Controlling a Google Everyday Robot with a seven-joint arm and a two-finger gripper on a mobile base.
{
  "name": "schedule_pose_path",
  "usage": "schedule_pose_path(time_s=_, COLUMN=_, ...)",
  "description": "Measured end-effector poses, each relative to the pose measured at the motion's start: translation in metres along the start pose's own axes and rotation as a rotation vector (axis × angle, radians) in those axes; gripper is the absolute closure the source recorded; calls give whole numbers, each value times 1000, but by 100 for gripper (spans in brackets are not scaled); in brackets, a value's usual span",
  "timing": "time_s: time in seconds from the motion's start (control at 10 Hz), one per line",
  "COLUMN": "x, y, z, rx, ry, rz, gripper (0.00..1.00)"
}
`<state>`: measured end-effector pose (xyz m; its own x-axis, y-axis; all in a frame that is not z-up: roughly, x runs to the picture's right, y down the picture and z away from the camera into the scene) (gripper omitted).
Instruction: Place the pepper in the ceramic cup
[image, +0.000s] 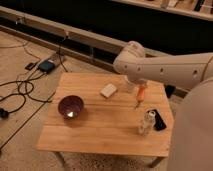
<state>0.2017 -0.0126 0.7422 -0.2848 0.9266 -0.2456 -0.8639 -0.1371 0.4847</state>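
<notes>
Orange pepper (141, 94) is pinched in the gripper (140, 87). Claw is closed narrow on its thick end. The pepper hangs near upright, with its thin dark stem tip pointing down, over the far-right part of the table (100, 132). Can't tell whether the tip touches the wood.

Camera view, rest of scene:
- White arm (170, 70) comes in from the right. Its elbow is above the table's far edge and the wrist drops down to the gripper.
- Purple bowl (70, 106) sits on the left side of the table, well apart from the pepper.
- Pale flat block (108, 90) lies near the far middle, left of the gripper.
- Clear bottle (146, 122) stands upright on the right side, nearer than the pepper.
- Dark flat object (159, 120) lies just beside the bottle, on its right.
- Cup: can't pick it out for sure. The arm covers part of the far-right table.
- Cables (20, 92) run over the floor left of the table.
</notes>
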Motion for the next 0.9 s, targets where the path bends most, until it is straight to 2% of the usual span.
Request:
schedule_pose_path(time_s=0.4, x=0, y=-1, z=0, rx=3, ry=-3, rz=-2, gripper=100)
schedule_pose_path(time_s=0.5, x=-1, y=-1, z=0, rx=6, ry=-14, rz=-7, gripper=100)
schedule_pose_path(time_s=0.6, x=-4, y=-1, z=1, rx=10, ry=-39, rz=-16, gripper=100)
schedule_pose_path(time_s=0.7, x=-11, y=-3, z=3, rx=17, ry=-83, rz=-32, gripper=100)
schedule_pose_path(time_s=0.8, x=-21, y=-4, z=8, rx=18, ry=-159, rz=-59, gripper=100)
schedule_pose_path(time_s=0.9, x=-26, y=-5, z=11, rx=16, ry=-205, rz=-75, gripper=100)
